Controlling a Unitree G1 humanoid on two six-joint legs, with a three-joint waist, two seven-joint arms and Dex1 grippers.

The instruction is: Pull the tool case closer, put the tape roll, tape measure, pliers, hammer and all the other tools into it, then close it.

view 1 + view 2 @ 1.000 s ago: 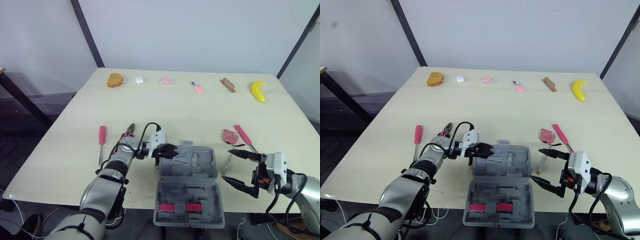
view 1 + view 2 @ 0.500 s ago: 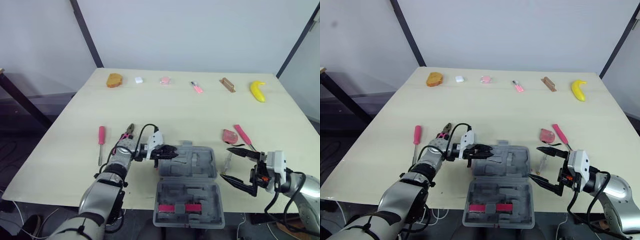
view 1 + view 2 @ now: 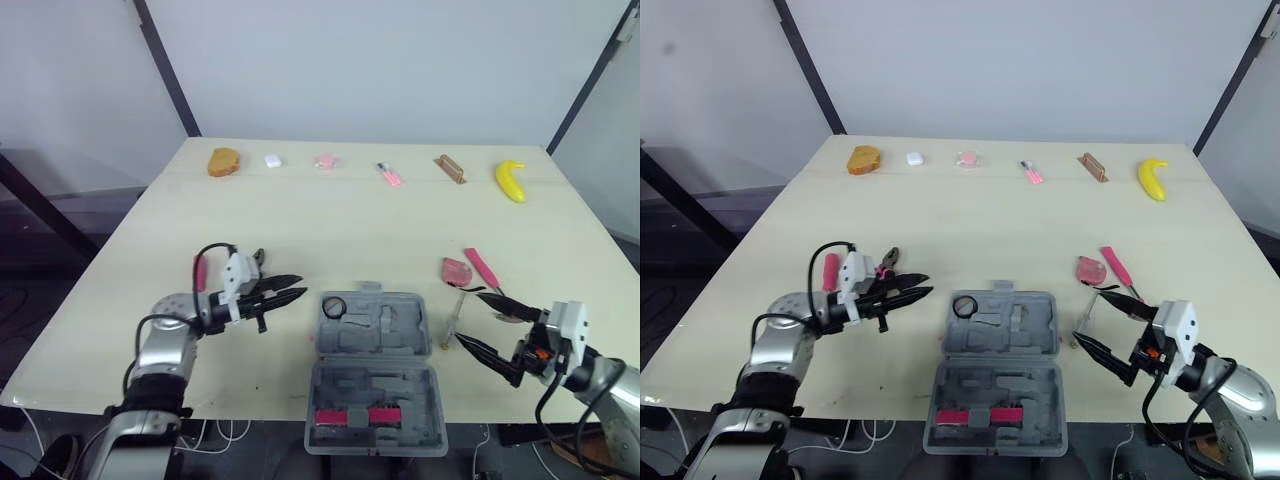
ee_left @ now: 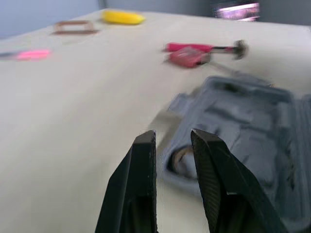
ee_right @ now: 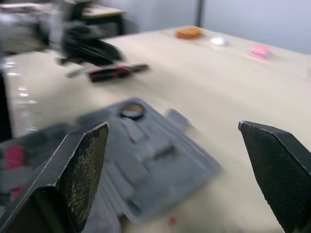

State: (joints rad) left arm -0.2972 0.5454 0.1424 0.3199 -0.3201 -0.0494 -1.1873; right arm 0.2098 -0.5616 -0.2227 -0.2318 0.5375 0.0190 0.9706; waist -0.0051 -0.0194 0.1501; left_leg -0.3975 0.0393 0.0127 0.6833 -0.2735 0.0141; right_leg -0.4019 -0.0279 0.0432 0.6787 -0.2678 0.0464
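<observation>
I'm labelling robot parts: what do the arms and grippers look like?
Both arms are silver-grey with looping black cables. The left gripper and right gripper each have two tapered black fingers on a white block; the right wrist shows orange accents.

The tool case point(image 3: 376, 330) looks like matt grey moulded plastic. The bench point(image 3: 330, 225) is smooth pale wood, and the black fingers point(image 5: 80, 165) look grainy, not shiny.

A head stereo pair looks down over the table point(image 3: 400, 215); both wrist cameras, set low, share the tool case point(image 4: 243, 121).
</observation>
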